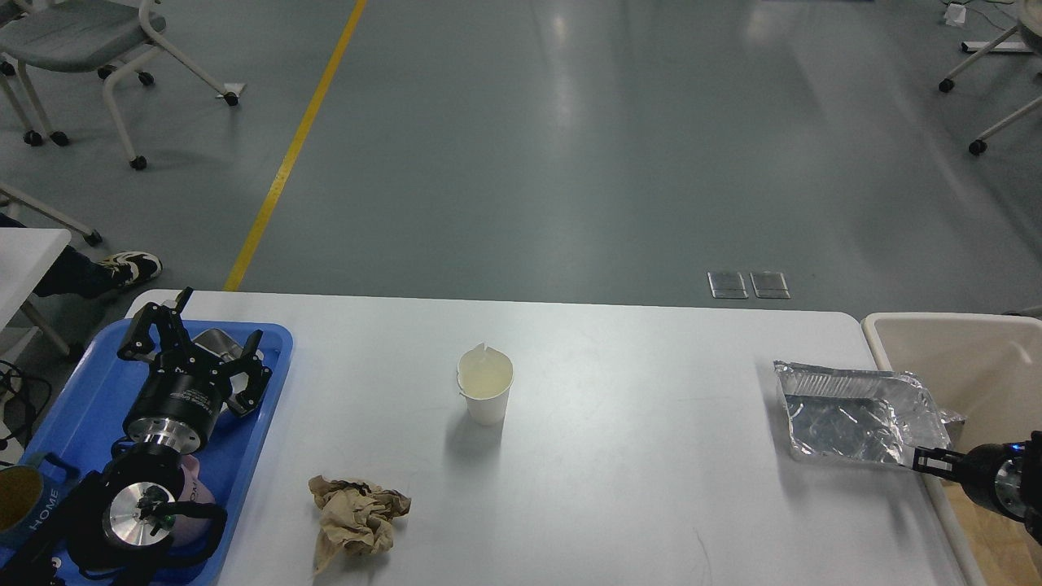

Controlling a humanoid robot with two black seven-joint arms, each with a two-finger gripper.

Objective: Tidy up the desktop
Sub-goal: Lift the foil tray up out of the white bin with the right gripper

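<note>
Inspector: Left tool [195, 346] is hanging over the blue tray [273, 391] at the left end of the worktop [635, 456], fingers spread wide and gripping nothing.

Clerk: What is lying in the tray?

Inspector: A mug lettered HOME [23, 496] is sitting at its near left corner. Something grey is showing behind the fingers; I cannot tell what it is.

Clerk: And on the bare surface?

Inspector: A crumpled brown paper wad [356, 514] is lying near the front edge, just right of the tray. A white paper cup [486, 392] is standing upright near the middle, well apart from the wad, its rim torn at the back.

Clerk: Further right?

Inspector: A foil container [855, 411] is resting near the right edge, beside the beige bin [904, 334]. Right tool [924, 460] is reaching in from the right, its tip touching the container's near right corner. Whether it is pinching the foil, I cannot tell.
</note>
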